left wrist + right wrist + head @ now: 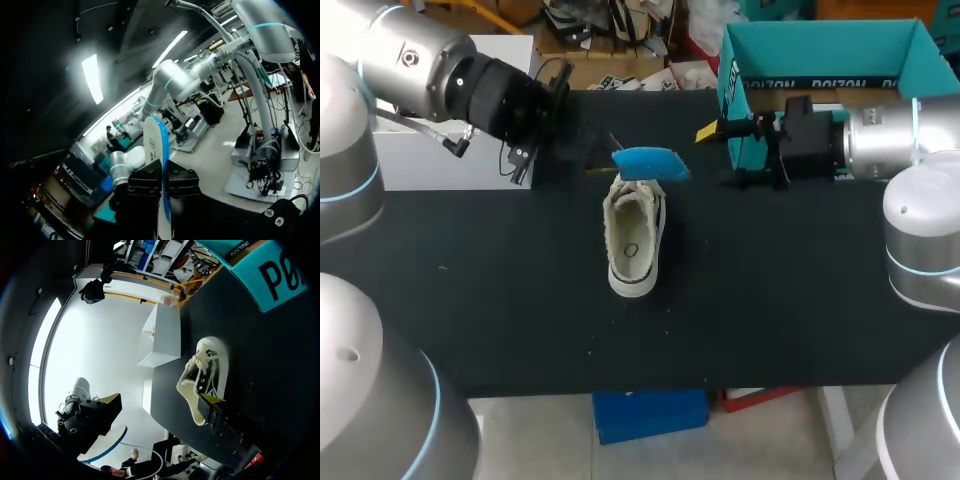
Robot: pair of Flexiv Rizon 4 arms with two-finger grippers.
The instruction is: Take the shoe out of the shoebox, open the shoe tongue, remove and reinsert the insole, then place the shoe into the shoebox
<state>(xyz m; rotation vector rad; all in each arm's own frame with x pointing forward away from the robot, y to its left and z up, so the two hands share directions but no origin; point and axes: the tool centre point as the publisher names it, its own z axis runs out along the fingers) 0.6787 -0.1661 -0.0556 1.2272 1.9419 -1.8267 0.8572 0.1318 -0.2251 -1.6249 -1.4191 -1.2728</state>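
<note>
Here, left pincer [164, 182] clamps the blue insole [650, 162]; right pincer [162, 399] gapes near the lettered shoebox [820, 45].

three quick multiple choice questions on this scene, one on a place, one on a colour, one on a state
1. Where is the shoe?
A) on the floor
B) on the table
C) held up by a gripper

2. What colour is the insole?
A) red
B) green
C) blue

3. What is the left gripper doing?
A) shut on the insole
B) open and empty
C) shut on the shoe

Answers:
1 B: the head view shows the shoe lying on the dark tabletop with no gripper touching it.
2 C: the insole's underside shows bright blue above the shoe.
3 A: the left wrist view shows both fingers pressed on the insole's edge.
</note>
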